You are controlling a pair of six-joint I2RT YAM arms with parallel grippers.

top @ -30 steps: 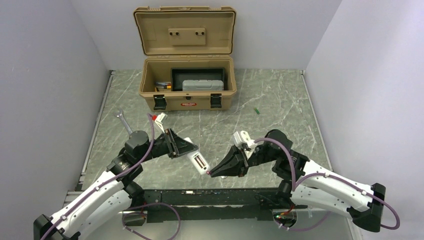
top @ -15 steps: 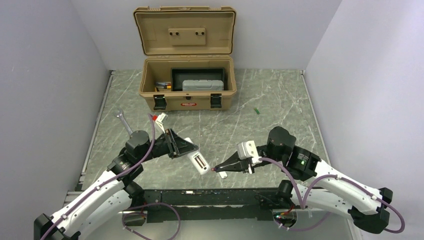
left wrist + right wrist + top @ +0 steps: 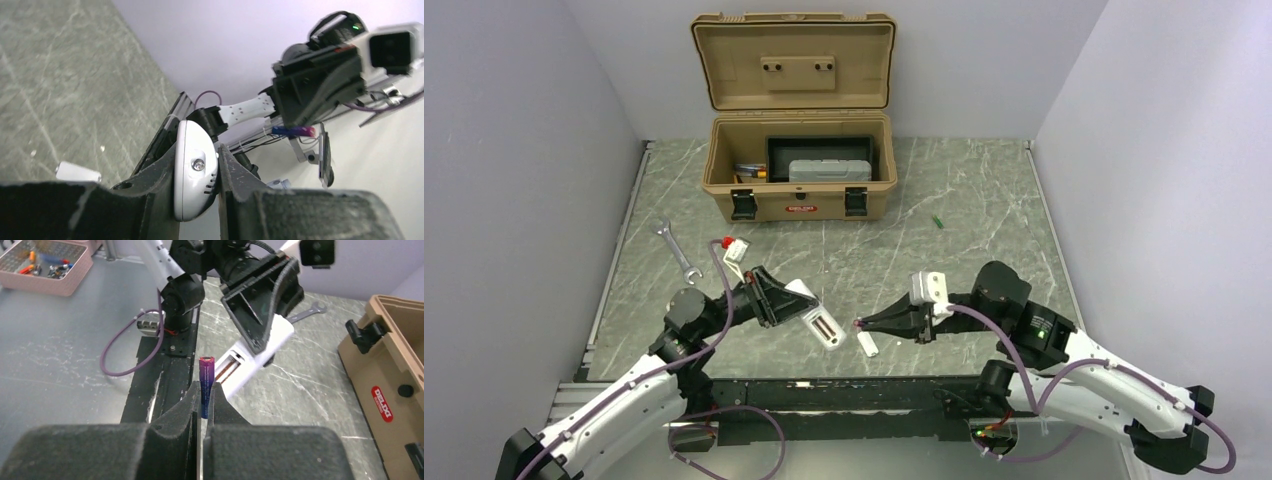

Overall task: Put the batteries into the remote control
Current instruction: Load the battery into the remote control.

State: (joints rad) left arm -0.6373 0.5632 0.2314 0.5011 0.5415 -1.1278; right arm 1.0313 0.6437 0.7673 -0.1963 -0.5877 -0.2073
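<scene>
My left gripper (image 3: 796,298) is shut on the remote control (image 3: 822,326), a slim white bar held tilted above the table with its free end pointing right. The left wrist view shows the remote's rounded end (image 3: 195,170) clamped between the jaws. The remote's open battery bay (image 3: 228,371) faces the right wrist camera. My right gripper (image 3: 861,323) is shut on the dark purple battery (image 3: 206,376), which sticks up from the fingertips a short way from the remote's free end. The green battery (image 3: 937,221) lies on the table at the right, behind both arms.
A small white tab (image 3: 867,345) lies on the table under the gripper tips. A silver wrench (image 3: 676,250) lies at the left. An open tan toolbox (image 3: 799,205) stands at the back. A pink basket (image 3: 45,265) sits off the table.
The right gripper drew its tip back from the remote's end and levelled out, still holding the purple battery. The left arm shifted slightly, keeping the remote. The white tab is now uncovered.
</scene>
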